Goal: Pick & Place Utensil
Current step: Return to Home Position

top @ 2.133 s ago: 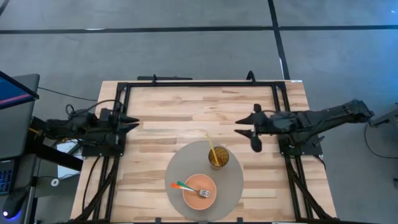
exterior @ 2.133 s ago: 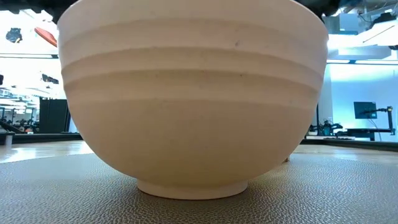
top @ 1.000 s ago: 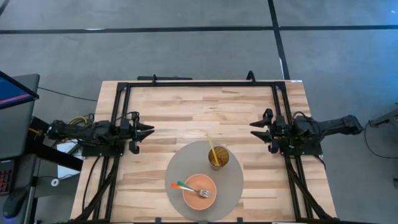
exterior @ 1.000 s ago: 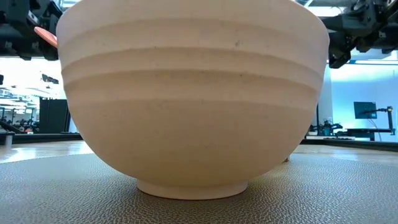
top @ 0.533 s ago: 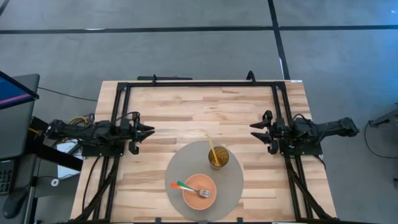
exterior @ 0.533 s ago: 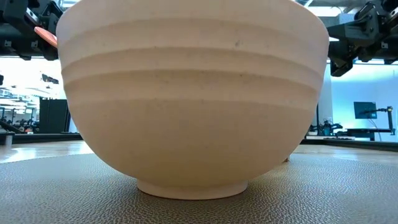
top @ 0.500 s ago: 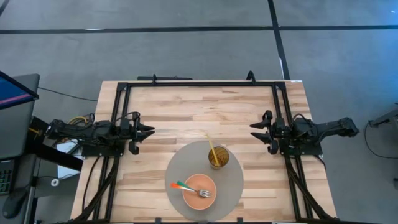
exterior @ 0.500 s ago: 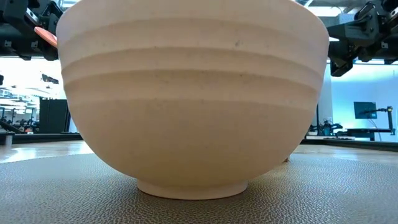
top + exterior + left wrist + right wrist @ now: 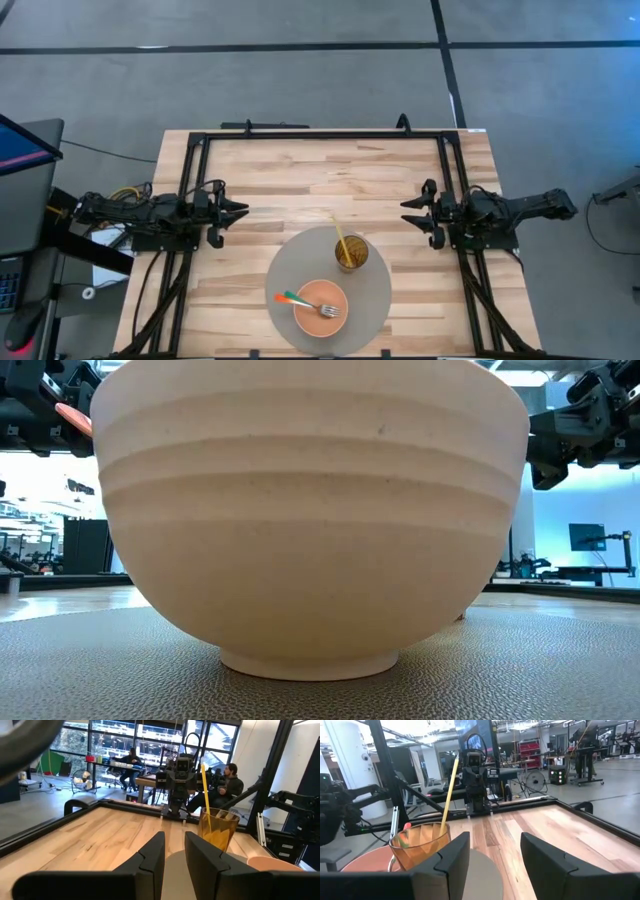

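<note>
A fork point(image 9: 318, 308) with an orange and green handle lies in the pink bowl point(image 9: 320, 305), tines inside and handle out over the bowl's left rim. The bowl stands on a round grey mat point(image 9: 375, 290) and fills the low view point(image 9: 310, 520). Both arms wait at the table's sides. My left gripper point(image 9: 241, 211) is open by a narrow gap point(image 9: 174, 851) and points right, level with the mat's far part. My right gripper point(image 9: 404, 210) is open wider point(image 9: 494, 851) and points left. Neither touches anything.
An amber cup point(image 9: 351, 252) with a yellow straw point(image 9: 340, 232) stands on the mat's far part, between the grippers and nearer than both; it shows in both wrist views point(image 9: 217, 827) point(image 9: 420, 842). A black frame point(image 9: 320, 134) edges the table. People sit in the room beyond point(image 9: 232, 775).
The right arm has drawn back toward the table's right edge and sunk lower, its gripper staying open. The left gripper has come a little way right, off the table's left edge. In the last half second both have hardly moved. The fork, bowl and cup have stayed put.
</note>
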Tool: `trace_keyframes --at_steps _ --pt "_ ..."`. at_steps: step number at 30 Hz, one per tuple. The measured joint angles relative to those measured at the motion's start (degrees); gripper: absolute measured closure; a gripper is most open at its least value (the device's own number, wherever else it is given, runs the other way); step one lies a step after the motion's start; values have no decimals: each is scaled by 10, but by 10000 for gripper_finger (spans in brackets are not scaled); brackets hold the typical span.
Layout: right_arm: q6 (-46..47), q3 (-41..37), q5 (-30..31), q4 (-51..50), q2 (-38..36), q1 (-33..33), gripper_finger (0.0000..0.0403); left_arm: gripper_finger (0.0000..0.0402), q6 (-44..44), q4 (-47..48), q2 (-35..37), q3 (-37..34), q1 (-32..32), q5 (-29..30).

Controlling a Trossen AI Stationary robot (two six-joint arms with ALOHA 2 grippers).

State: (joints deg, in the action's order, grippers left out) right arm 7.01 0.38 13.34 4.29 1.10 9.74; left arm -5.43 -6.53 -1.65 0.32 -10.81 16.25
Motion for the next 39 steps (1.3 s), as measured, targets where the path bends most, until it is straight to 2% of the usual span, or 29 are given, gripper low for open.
trace_keyframes --at_steps 16,21,39 --pt "1 0 0 0 0 0 233 326 0 0 -1 0 -3 1" --pt "1 -1 0 0 0 0 233 326 0 -2 -24 0 -28 -2" --pt "1 -1 0 0 0 0 233 326 0 -5 -84 0 -29 0"
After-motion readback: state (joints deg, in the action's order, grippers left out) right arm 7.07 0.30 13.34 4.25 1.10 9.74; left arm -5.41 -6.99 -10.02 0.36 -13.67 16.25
